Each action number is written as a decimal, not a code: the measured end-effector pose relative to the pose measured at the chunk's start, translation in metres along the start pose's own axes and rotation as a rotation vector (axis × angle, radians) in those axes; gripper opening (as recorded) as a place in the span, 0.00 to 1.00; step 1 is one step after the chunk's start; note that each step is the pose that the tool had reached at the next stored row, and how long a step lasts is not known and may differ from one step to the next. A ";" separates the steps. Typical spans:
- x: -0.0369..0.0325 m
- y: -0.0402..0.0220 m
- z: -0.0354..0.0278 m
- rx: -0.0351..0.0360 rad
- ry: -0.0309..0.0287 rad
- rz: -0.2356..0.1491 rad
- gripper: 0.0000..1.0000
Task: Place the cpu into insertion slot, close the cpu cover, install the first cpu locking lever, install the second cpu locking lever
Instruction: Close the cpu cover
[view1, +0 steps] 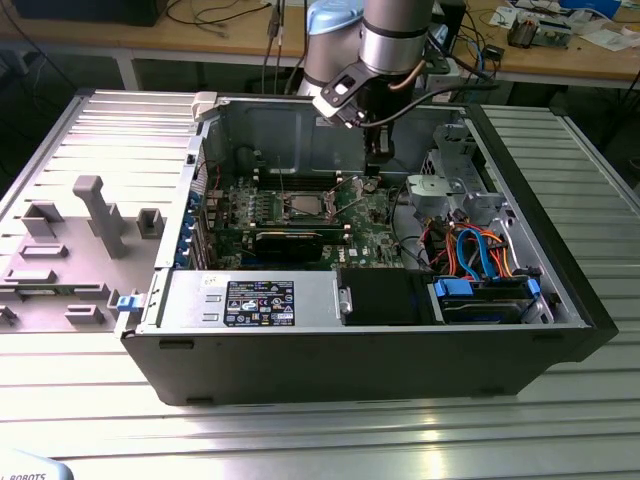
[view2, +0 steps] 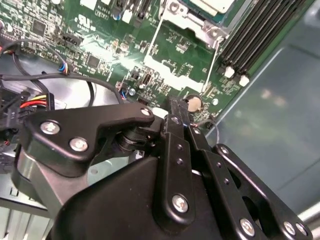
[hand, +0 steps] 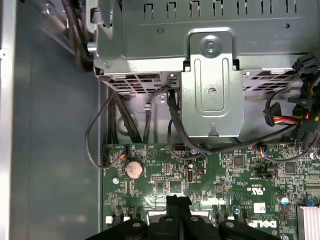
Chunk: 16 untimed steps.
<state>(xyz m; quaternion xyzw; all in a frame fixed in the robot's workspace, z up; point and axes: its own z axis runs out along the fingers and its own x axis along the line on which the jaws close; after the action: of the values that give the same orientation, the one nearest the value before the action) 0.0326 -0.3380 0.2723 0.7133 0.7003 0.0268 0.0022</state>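
Exterior view: cpu (view1: 300, 207) sits in insertion slot (view1: 319, 208) mid-board, gripper (view1: 377, 163) off to the exterior view's right of it. Fingers (hand: 173, 205) narrow, pressed together, nothing between them. Risk, my read: tips hang low just beside coin cell (view2: 194, 103), so any sideways drift clips it. Black cables (hand: 97, 127) and drive cage (hand: 212, 85) crowd the board edge.

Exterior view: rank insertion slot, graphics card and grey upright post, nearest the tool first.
1. insertion slot, on the board beside the tool.
2. graphics card, in front of the slot.
3. grey upright post, outside the case, at the exterior view's left.
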 end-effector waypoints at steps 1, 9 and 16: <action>-0.0001 0.0020 0.0019 0.0025 -0.0002 0.000 0.11; 0.0005 0.0090 0.0119 0.0328 -0.0011 0.001 0.11; -0.0001 0.0097 0.0261 0.0419 -0.0010 -0.005 0.11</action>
<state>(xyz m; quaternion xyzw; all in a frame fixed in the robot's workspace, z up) 0.0435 -0.3374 0.2467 0.7116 0.7024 0.0118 -0.0123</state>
